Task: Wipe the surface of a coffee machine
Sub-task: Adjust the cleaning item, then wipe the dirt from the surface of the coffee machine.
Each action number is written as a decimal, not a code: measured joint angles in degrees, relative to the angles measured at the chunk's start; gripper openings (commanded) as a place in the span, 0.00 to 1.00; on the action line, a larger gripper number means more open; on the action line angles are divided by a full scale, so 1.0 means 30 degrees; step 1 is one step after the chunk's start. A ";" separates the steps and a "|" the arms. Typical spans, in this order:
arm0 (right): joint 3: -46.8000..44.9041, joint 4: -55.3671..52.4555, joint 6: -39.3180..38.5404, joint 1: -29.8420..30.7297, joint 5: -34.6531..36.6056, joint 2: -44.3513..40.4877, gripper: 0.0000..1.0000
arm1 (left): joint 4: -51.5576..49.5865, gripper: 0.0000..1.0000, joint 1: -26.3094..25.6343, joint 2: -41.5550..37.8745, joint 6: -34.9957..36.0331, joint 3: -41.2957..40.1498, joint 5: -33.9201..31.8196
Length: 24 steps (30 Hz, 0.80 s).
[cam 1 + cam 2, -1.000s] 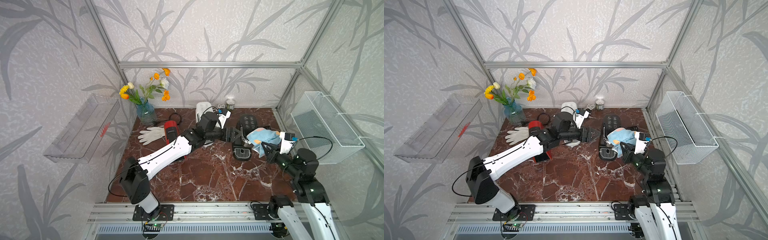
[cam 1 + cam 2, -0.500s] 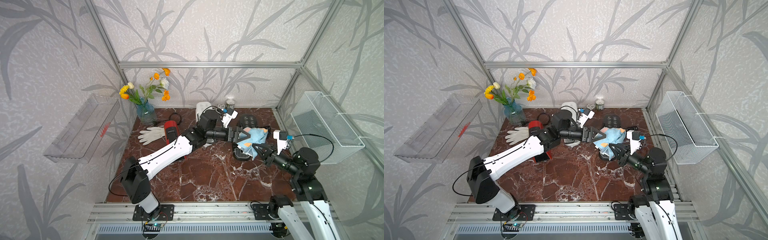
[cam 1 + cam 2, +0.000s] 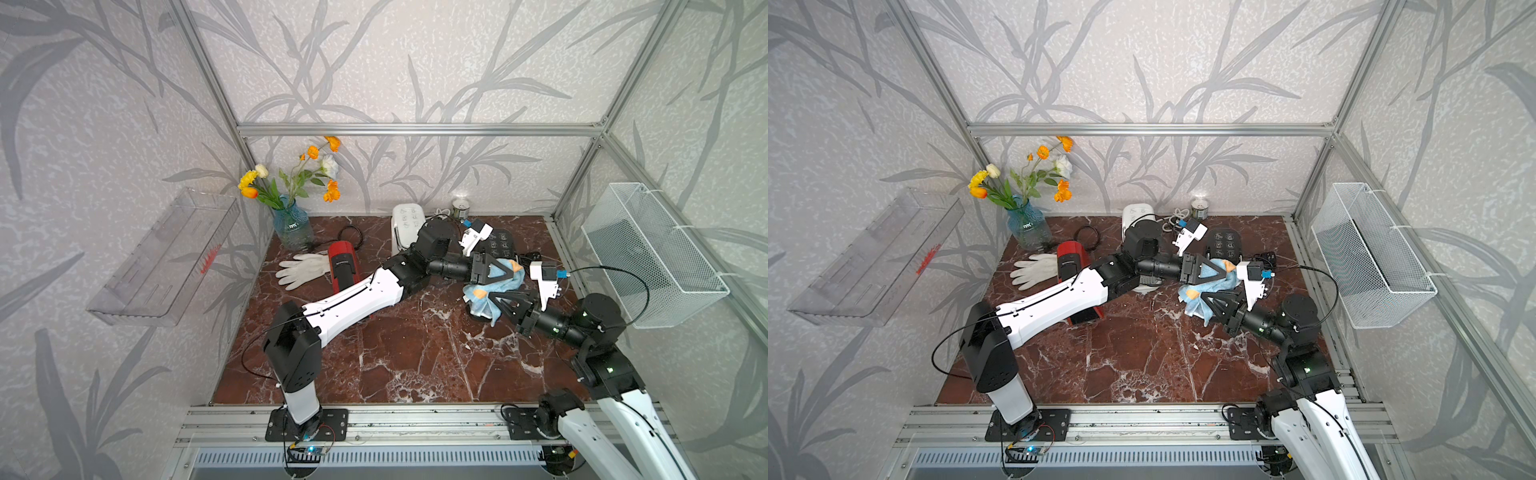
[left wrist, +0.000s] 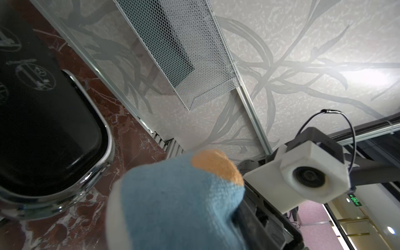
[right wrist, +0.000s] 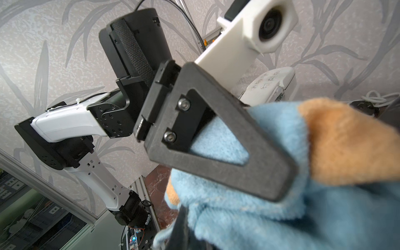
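The black coffee machine (image 3: 500, 245) (image 3: 1225, 243) (image 4: 43, 119) stands at the back right of the marble table. A blue cloth (image 3: 509, 279) (image 3: 1219, 279) (image 4: 173, 194) (image 5: 270, 205) with orange patches hangs in the air over the machine's front end. My right gripper holds it. My left gripper (image 3: 514, 271) (image 3: 1225, 270) reaches in from the left, half open and closing on the cloth's upper part; one of its black fingers (image 5: 216, 155) presses into the fabric. My right gripper (image 3: 487, 297) (image 3: 1204, 297) comes from the right front, shut on the lower part. The cloth leaves fingers of both grippers in view.
A blue vase of flowers (image 3: 291, 224), a white glove (image 3: 303, 270), a red appliance (image 3: 343, 266), a white appliance (image 3: 407, 220) and a small tin (image 3: 460, 205) stand along the back and left. A wire basket (image 3: 648, 253) hangs on the right wall, a clear shelf (image 3: 166, 257) on the left wall.
My right gripper lifted the cloth off the coffee machine and carried it leftward to the left gripper. The left gripper, open before, is closing on the cloth.
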 measured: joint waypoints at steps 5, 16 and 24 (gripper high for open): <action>-0.0255 0.0517 0.0087 0.0073 0.0707 0.0058 0.05 | 0.0495 0.00 0.0117 0.0022 -0.0058 -0.0007 -0.0066; -0.0321 -0.3031 -0.1151 0.0146 0.7359 -0.0364 0.52 | -0.3978 0.00 0.1778 -0.0007 0.2579 0.0357 -0.5253; 0.0313 -0.5537 -0.2098 0.0073 1.0440 -0.0459 0.53 | -0.7730 0.00 0.2186 0.2164 0.6258 0.6003 -1.1985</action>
